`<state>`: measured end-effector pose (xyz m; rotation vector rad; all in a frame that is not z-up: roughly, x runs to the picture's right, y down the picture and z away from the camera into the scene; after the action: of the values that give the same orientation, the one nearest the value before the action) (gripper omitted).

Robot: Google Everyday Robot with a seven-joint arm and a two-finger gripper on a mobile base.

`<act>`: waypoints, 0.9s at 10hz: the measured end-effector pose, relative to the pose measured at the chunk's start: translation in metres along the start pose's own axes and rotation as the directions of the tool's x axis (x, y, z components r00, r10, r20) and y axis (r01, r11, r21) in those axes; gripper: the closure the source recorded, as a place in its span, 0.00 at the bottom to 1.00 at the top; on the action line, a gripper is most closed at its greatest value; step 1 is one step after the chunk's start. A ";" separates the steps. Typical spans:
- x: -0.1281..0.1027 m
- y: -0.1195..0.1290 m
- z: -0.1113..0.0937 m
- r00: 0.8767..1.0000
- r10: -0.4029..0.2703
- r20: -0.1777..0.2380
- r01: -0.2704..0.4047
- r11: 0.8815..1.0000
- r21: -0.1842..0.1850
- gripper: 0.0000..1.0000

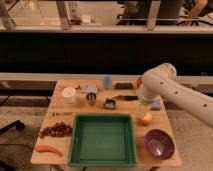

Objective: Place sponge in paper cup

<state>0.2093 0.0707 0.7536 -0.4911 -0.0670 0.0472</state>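
Note:
The white paper cup (68, 95) stands at the table's back left, upright and open. The light-blue sponge (156, 105) lies near the right edge, partly hidden behind my arm. My white arm reaches in from the right and bends down over the right part of the table. My gripper (144, 108) hangs just left of the sponge and above an orange fruit (146, 119). It is far from the cup.
A green tray (75, 150) fills the front middle. A purple bowl (159, 143) is at front right. A metal cup (91, 98), a blue-grey tumbler (107, 82), a dark brown bar (125, 86) and a small dark object (110, 104) stand mid-table. Dark berries (56, 130) and a carrot (48, 149) lie at left.

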 end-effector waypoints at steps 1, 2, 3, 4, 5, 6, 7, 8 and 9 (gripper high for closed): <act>0.035 -0.012 0.004 1.000 0.017 0.008 -0.017 1.000 0.001 0.20; 0.055 -0.018 0.006 1.000 0.024 0.014 -0.024 1.000 -0.002 0.20; 0.079 -0.026 0.009 0.999 0.030 0.022 -0.030 1.000 -0.003 0.20; 0.105 -0.036 0.015 0.999 0.023 0.026 -0.023 1.000 -0.005 0.20; 0.132 -0.046 0.022 1.000 -0.001 0.020 0.001 1.000 -0.009 0.20; 0.147 -0.050 0.027 1.000 -0.018 0.013 0.018 1.000 -0.009 0.20; 0.152 -0.052 0.029 1.000 -0.025 0.011 0.026 1.000 -0.008 0.20; 0.167 -0.062 0.046 0.997 -0.074 -0.002 0.074 0.997 0.000 0.20; 0.167 -0.070 0.057 0.994 -0.107 -0.005 0.107 0.994 0.015 0.20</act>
<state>0.3736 0.0463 0.8456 -0.4717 -0.0890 -0.0581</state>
